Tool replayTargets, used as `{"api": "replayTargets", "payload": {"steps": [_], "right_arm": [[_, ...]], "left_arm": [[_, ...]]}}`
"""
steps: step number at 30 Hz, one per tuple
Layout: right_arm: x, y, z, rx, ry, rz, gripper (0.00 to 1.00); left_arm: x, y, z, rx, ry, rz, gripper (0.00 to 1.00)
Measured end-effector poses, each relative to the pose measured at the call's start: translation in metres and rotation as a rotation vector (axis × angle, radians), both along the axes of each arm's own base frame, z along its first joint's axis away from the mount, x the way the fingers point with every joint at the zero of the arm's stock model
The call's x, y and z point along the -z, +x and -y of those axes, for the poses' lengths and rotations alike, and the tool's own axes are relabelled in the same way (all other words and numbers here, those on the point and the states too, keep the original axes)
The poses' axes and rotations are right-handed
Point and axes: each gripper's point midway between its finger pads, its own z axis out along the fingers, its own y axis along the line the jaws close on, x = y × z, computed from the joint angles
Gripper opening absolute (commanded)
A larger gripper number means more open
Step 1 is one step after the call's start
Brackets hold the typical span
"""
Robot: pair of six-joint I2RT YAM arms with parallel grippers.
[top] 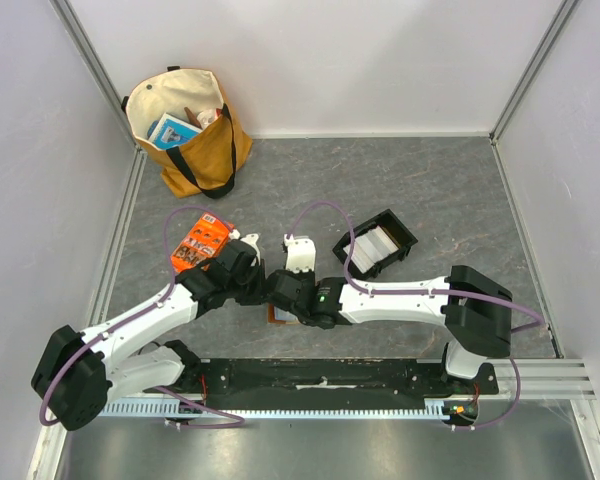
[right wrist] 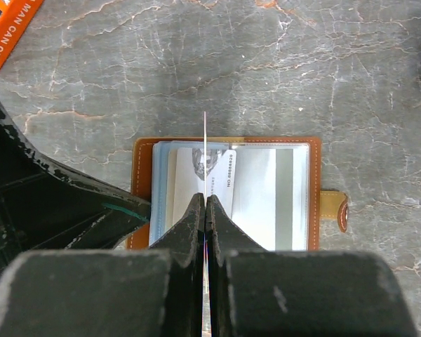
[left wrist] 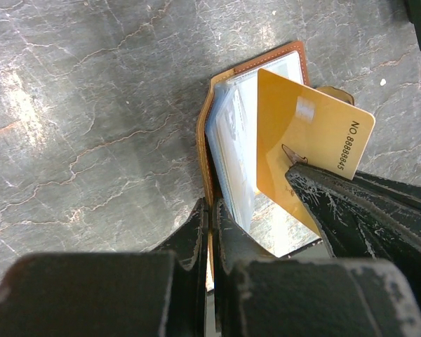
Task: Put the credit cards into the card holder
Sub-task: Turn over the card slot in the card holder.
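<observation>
Your worktop point(top: 460, 190) is a grey slab with pale marble veining, matte with soft patches of glare, boxed in by smooth white walls point(top: 330, 60). In the far left corner slumps a canvas tote bag point(top: 195, 140), cream above and mustard below, with black webbing handles. Nearer to you lie a glossy orange packet point(top: 198, 245) and a black tray point(top: 404, 232) of hard plastic, rectangular and open-topped, with a stack of pale cards point(top: 373, 248) in it.

The card holder point(right wrist: 274, 186) lies open on the slab in the middle of the table, under the point where your two arms meet. Tan-brown stitched leather frames a fan of clear, shiny plastic sleeves point(left wrist: 231, 140), and a short strap point(right wrist: 333, 207) with a rounded end sticks out from one side.

Your left gripper point(left wrist: 210, 210) has its rough black fingers pressed together on the card holder, pinching it at the leather rim. Your right gripper point(right wrist: 205, 203) is clamped on a credit card point(left wrist: 302, 133): thin, stiff, golden-yellow, round-cornered, with a number printed along one short edge. It stands on edge above the open sleeves, not yet inside a pocket. From the right wrist it shows only as a hairline.
</observation>
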Motion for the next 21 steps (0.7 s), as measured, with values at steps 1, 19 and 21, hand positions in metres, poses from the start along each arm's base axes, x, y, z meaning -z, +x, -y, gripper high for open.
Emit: {"api": "replayTargets", "payload": {"steps": [1,19,21], "right_arm": [[0.001,0.000,0.001,0.001,-0.006,-0.001,0.00],[-0.040,0.001,-0.019,-0.018,0.169,0.027,0.00],[-0.035,0.000,-0.019,-0.021,0.159,0.020,0.00]], "left_arm": [[0.000,0.000,0.000,0.000,-0.001,0.000,0.02],[-0.001,-0.001,0.001,0.003,-0.006,-0.001,0.02],[-0.002,-0.001,0.001,0.003,-0.008,0.001,0.02]]}}
